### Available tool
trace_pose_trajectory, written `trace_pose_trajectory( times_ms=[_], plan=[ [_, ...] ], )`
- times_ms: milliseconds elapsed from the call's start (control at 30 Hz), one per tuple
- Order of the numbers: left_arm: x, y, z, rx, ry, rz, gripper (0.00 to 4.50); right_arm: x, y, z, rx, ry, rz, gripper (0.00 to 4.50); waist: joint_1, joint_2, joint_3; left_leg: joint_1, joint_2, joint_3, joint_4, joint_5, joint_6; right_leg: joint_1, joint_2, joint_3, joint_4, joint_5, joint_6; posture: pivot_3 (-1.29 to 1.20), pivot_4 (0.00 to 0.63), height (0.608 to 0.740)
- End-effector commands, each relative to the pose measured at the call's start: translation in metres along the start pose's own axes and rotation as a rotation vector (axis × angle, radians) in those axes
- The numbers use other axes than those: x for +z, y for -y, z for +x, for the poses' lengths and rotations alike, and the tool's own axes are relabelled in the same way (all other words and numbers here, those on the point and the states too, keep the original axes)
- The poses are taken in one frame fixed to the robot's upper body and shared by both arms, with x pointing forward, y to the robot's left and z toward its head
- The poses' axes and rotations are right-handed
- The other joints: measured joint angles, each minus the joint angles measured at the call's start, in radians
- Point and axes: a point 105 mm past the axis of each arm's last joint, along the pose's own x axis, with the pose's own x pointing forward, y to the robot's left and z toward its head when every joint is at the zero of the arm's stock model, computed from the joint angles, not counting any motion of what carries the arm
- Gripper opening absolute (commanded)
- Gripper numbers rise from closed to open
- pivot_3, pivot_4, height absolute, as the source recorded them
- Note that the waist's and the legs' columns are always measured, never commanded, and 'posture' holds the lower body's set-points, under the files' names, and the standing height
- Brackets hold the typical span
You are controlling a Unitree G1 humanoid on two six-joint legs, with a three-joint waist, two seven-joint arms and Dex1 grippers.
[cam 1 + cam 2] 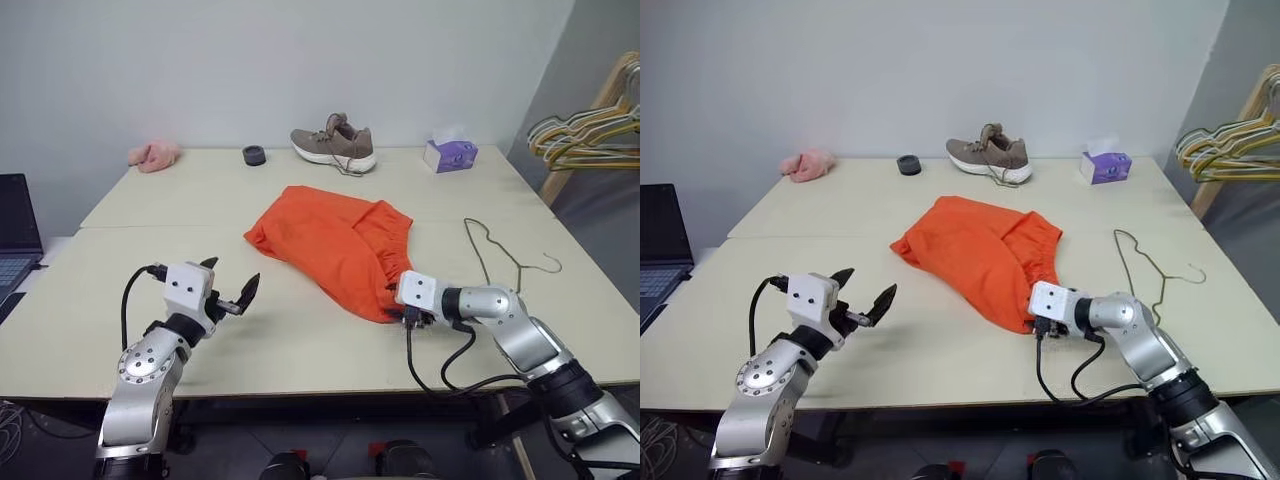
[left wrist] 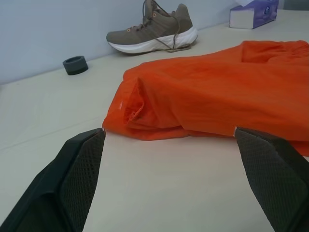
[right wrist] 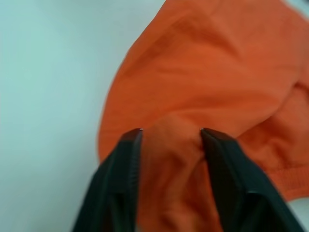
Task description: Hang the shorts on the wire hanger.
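Pale beige surface [image 1: 300, 350], two boards butted along a seam, against a grey-white wall.

On the middle of it, bright orange shorts [image 1: 335, 240], lying crumpled and flat, gathered waistband toward the right side, near corner reaching down toward the front edge. Well clear of the surface's back edge and of everything along it.

Right hand [image 3: 170, 137] at the shorts' near corner, angled down and toward the left, both black fingers [image 3: 120, 164] pressed in on a bunched fold of orange cloth between them: clamped on the shorts. Seen from the head, white wrist block touching the fabric's lower tip.

Left hand [image 1: 232, 283] hovering above the surface, left of the shorts and apart from them, pointing level toward them, fingers spread wide with nothing between.

Right of the shorts, wire hanger [image 1: 500, 250] lying flat on the surface, thin and olive-gold, hook toward the right edge, near the waistband but not touching it.

Along the back edge: brown shoe [image 1: 335, 146] with white sole, purple tissue box [image 1: 450, 154] to its right, pink cloth [image 1: 155, 155] at the far left, small black ring [image 1: 254, 155] between cloth and shoe.

Off the surface at right, bunch of coloured hangers [image 1: 590, 135] on a wooden rack. At far left, corner of a laptop [image 1: 18, 235].
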Motion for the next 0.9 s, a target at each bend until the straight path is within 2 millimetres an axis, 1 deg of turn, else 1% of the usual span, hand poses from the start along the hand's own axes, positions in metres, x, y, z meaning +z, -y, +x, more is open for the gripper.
trace_pose_trajectory(
  times_ms=[33,67,100,233,333,467,567,733,800,900],
  plan=[
    [0.013,0.002,0.006,-0.03,0.043,0.051,4.5,0.016,0.017,-0.006,-0.04,0.043,-0.124,0.64,-0.005,0.0,0.0,0.0,0.0,0.0,0.0,0.0,0.0,0.0,0.0,0.0,0.0,0.0,0.0,-0.18,0.0,0.74],
    [0.014,0.002,0.008,-0.04,0.043,0.057,4.5,0.018,0.018,-0.008,-0.038,0.052,-0.142,0.24,-0.006,0.0,0.0,0.0,0.0,0.0,0.0,0.0,0.0,0.0,0.0,0.0,0.0,0.0,0.0,-0.18,0.0,0.74],
    [0.014,0.002,0.009,-0.046,0.042,0.062,4.5,0.02,0.019,-0.009,-0.036,0.057,-0.154,0.03,-0.006,0.0,0.0,0.0,0.0,0.0,0.0,0.0,0.0,0.0,0.0,0.0,0.0,0.0,0.0,-0.19,0.0,0.74],
    [0.02,-0.001,0.022,-0.106,0.049,0.116,4.5,0.025,0.02,-0.015,-0.014,0.082,-0.172,0.03,-0.01,-0.001,0.0,0.0,0.0,-0.001,0.0,0.0,0.0,0.0,0.0,-0.001,0.0,0.0,0.0,-0.19,0.0,0.74],
    [0.023,-0.004,0.028,-0.137,0.051,0.113,4.5,0.026,0.019,-0.016,-0.006,0.086,-0.174,0.03,-0.023,-0.001,0.0,0.0,0.0,0.0,0.0,0.0,0.0,0.001,0.0,0.0,0.0,0.0,0.0,-0.2,0.0,0.74],
    [0.027,-0.012,0.042,-0.197,0.03,0.13,4.5,0.029,0.018,-0.017,-0.012,0.1,-0.161,0.03,-0.031,0.0,0.0,0.0,0.0,-0.001,0.0,0.0,0.0,0.0,0.0,-0.001,0.0,0.0,0.0,-0.2,0.0,0.74],
    [0.035,-0.022,0.053,-0.199,0.032,0.069,4.5,0.031,0.014,-0.018,-0.002,0.109,-0.162,0.03,-0.042,-0.001,0.0,0.0,0.0,-0.001,0.0,0.0,0.0,0.0,0.0,-0.001,0.0,0.0,0.0,-0.21,0.0,0.74],
    [0.038,-0.036,0.074,-0.172,-0.017,-0.015,4.5,0.031,0.009,-0.019,0.011,0.112,-0.174,0.03,-0.052,-0.001,0.0,-0.001,0.0,-0.001,0.001,0.0,0.0,0.001,0.0,0.0,0.0,0.0,0.001,-0.22,0.0,0.74],
    [0.041,-0.038,0.082,-0.169,-0.032,-0.057,4.5,0.032,0.008,-0.019,0.014,0.114,-0.175,0.03,-0.055,-0.001,0.001,-0.001,0.0,-0.001,0.001,0.0,0.0,0.001,0.0,-0.001,0.0,0.0,0.001,-0.22,0.0,0.74],
    [0.042,-0.04,0.087,-0.175,-0.047,-0.089,4.5,0.032,0.007,-0.019,0.016,0.113,-0.175,0.03,-0.066,-0.001,0.001,-0.001,0.0,-0.001,0.002,0.0,0.0,0.001,0.0,-0.001,0.0,0.0,0.001,-0.23,0.0,0.74]
  ],
)
